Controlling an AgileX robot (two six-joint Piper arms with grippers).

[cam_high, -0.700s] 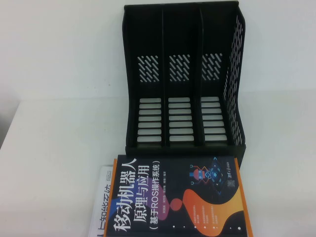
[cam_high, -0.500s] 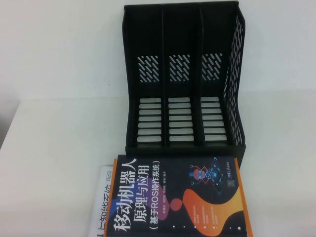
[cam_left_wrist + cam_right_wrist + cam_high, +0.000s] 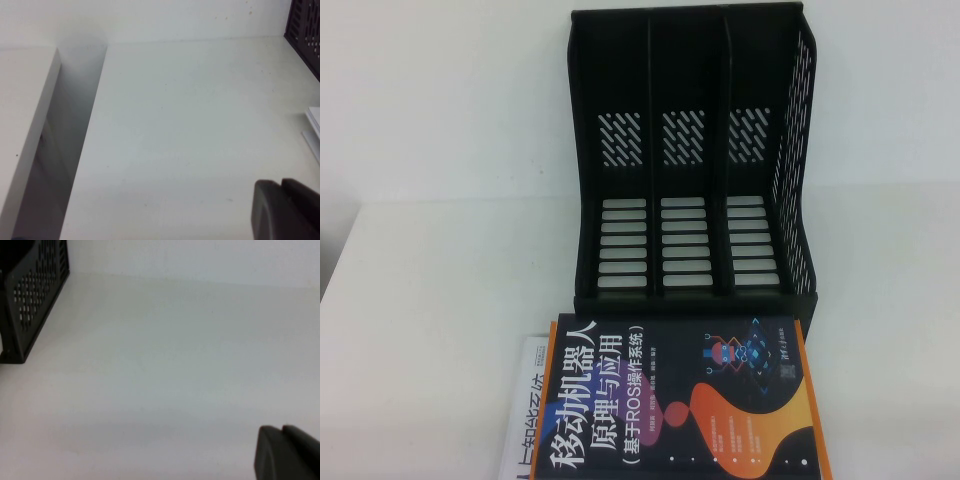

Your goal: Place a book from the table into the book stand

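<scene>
The dark book [image 3: 680, 400] with a white Chinese title and orange edge lies flat on the white table [image 3: 440, 270], at the near edge, just in front of the book stand. The black three-slot book stand [image 3: 690, 160] stands upright at the back, its slots empty. Neither arm shows in the high view. My left gripper [image 3: 281, 186] is shut and empty, above bare table to the left of the stand [image 3: 305, 25]. My right gripper [image 3: 282, 430] is shut and empty, above bare table to the right of the stand [image 3: 35, 290].
A white book [image 3: 525, 410] lies partly under the dark book on its left; its edge shows in the left wrist view [image 3: 314, 125]. A gap [image 3: 75, 150] runs along the table's left edge, beside a second white surface. A white wall stands behind the stand.
</scene>
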